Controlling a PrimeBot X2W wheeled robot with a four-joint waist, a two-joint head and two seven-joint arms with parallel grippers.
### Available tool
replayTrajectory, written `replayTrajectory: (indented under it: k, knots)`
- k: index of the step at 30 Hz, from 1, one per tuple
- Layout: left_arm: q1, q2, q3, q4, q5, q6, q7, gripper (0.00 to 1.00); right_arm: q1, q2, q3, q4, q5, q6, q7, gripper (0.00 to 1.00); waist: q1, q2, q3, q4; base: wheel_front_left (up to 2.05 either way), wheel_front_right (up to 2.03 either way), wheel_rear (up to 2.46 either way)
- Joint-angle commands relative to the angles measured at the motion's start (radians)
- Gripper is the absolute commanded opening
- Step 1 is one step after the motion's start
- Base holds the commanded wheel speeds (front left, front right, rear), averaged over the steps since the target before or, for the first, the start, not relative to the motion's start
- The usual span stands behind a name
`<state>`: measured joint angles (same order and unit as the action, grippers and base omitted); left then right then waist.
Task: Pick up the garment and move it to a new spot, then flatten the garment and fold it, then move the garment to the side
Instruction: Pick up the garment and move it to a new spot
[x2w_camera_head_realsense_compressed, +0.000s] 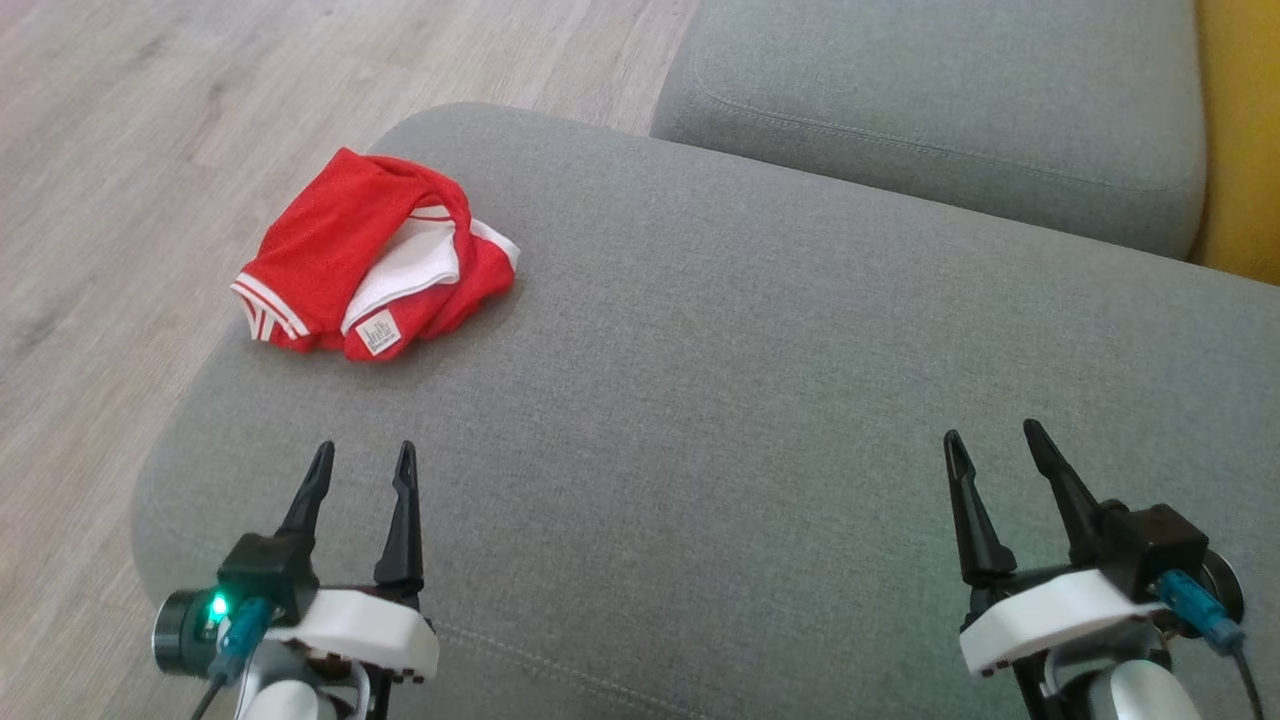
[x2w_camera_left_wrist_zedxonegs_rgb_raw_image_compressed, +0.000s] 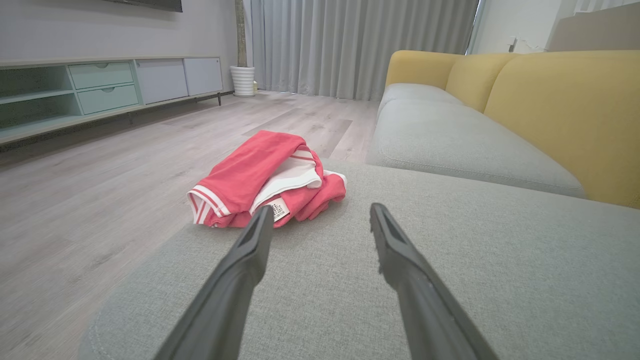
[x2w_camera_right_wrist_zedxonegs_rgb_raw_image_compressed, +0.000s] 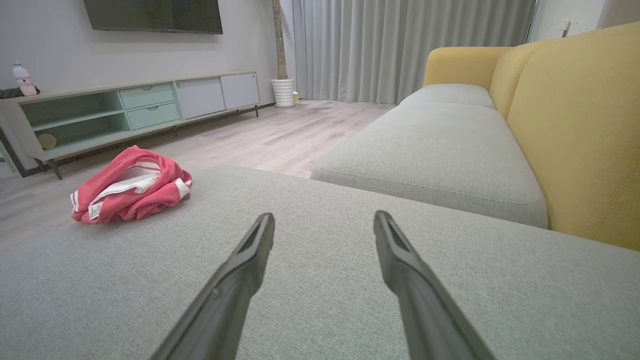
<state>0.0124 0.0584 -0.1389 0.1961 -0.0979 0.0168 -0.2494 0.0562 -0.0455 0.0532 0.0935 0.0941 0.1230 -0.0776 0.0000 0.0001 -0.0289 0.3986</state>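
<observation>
Red and crumpled, the garment (x2w_camera_head_realsense_compressed: 375, 255) lies in the upper left of the head view. It is on the grey cushion (x2w_camera_head_realsense_compressed: 760, 360), near the rounded edge where the wood floor (x2w_camera_head_realsense_compressed: 120, 150) begins. It is a loose heap, with white trim showing and a white label turned toward the bottom of the frame. It is neither flat nor folded.

From this I judge that the task is at its very start. No step looks done. The garment must be picked up and carried to a new spot, then spread flat, folded, and put to the side. The middle of the cushion, in the centre of the frame, is bare cloth.

The left gripper (x2w_camera_head_realsense_compressed: 365, 450) is in the lower left of the head view. Its two fingers stand wide apart and point up the frame toward the garment. It holds nothing and does not touch the garment; a strip of cushion lies between them. In the left wrist view the garment sits just above the left fingertip, a little left of centre.

The right gripper (x2w_camera_head_realsense_compressed: 991, 432) is in the lower right, also spread wide and empty, well apart from the garment. In the right wrist view the heap is at the left edge, about mid-height. Whether either gripper touches the cushion I cannot tell.
</observation>
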Motion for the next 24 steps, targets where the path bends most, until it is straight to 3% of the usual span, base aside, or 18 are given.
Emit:
replayTrajectory:
  k: [1,8,15,24]
  knots:
    - [-0.043,-0.002,0.038,-0.038,0.011,0.002,-0.012,1.00,-0.034,-0.005,0.023,-0.039,-0.008,0.008,0.001,1.00,0.0000,-0.0001,0.001,0.000,0.00,0.00,0.00]
    - [-0.077,-0.004,0.054,-0.042,0.004,0.004,-0.012,1.00,-0.049,-0.005,0.027,-0.064,-0.016,0.008,0.020,1.00,0.0000,-0.0001,0.054,-0.012,0.00,0.00,0.00]
    - [-0.221,-0.006,0.091,-0.035,-0.027,0.003,-0.012,1.00,-0.113,-0.045,0.028,-0.138,-0.034,0.008,0.072,1.00,0.0000,-0.0001,0.225,-0.053,0.00,0.00,0.00]
    - [-0.492,-0.001,0.168,0.097,-0.041,-0.030,-0.012,1.00,-0.200,-0.103,0.013,-0.220,-0.041,0.008,0.118,1.00,0.0000,-0.0001,0.428,-0.106,0.00,0.00,0.00]
